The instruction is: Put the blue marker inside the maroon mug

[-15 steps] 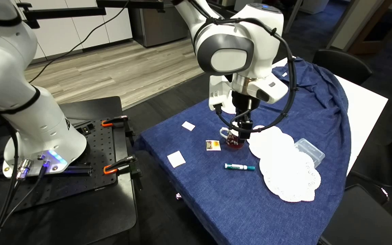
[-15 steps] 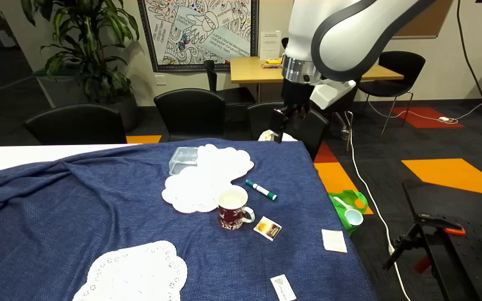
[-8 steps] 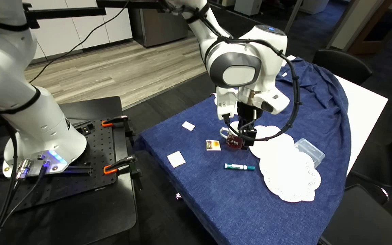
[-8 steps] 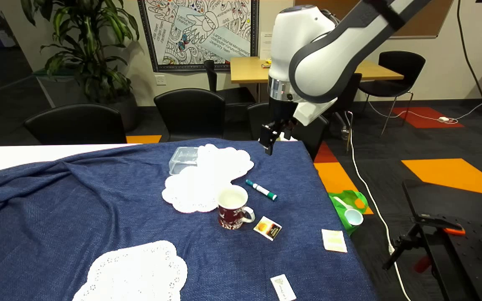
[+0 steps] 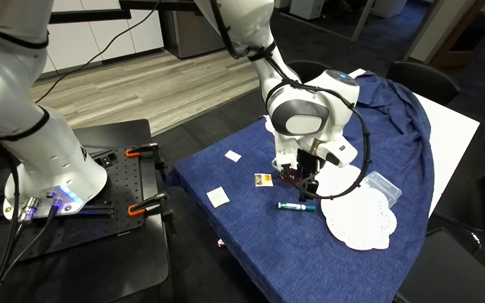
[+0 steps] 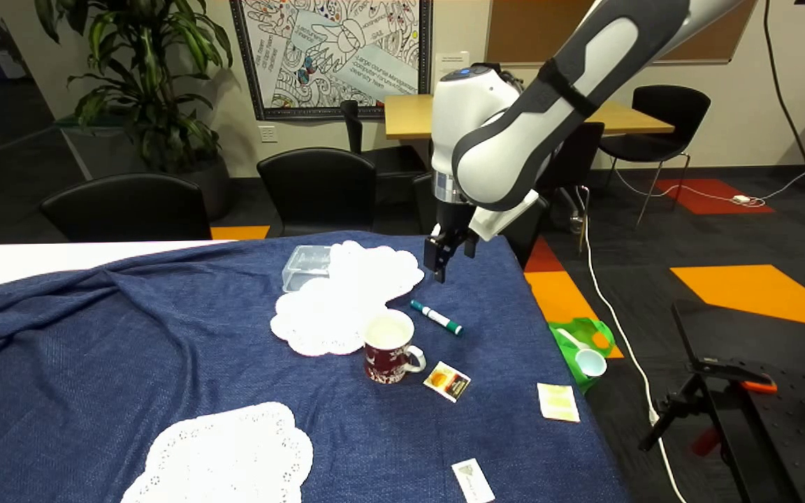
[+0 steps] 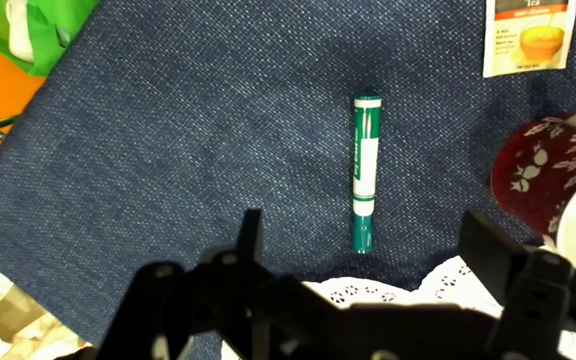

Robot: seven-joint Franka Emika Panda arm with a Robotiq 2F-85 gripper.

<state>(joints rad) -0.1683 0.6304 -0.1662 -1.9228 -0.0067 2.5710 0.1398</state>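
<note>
A slim teal-and-green cylindrical marker [image 7: 366, 165] with a white label lies flat on the dark blue woven cloth [image 6: 200, 335] that covers most of the white table [image 6: 25, 264]. The black two-fingered end effector [image 7: 361, 230] hangs above the cloth near the marker; it is released, its fingers [image 7: 490, 255] spread wide apart. In the wrist view the marker's teal cap shows in the gap between them, resting on the cloth below.

The round maroon mug [image 6: 383, 363], patterned in white, with a pale interior and a white side handle, stands upright near the marker, the two apart. In an exterior view the white arm [image 5: 303, 124] hides much of it. A small rectangular tea packet [image 6: 447, 381] printed in yellow and orange lies near the mug's handle. White scalloped lacy doilies [image 6: 322, 321] spread just beside both mug and marker, next to a clear rectangular plastic container [image 6: 307, 265]. Another white lacy doily [image 6: 228, 461] lies well apart.
</note>
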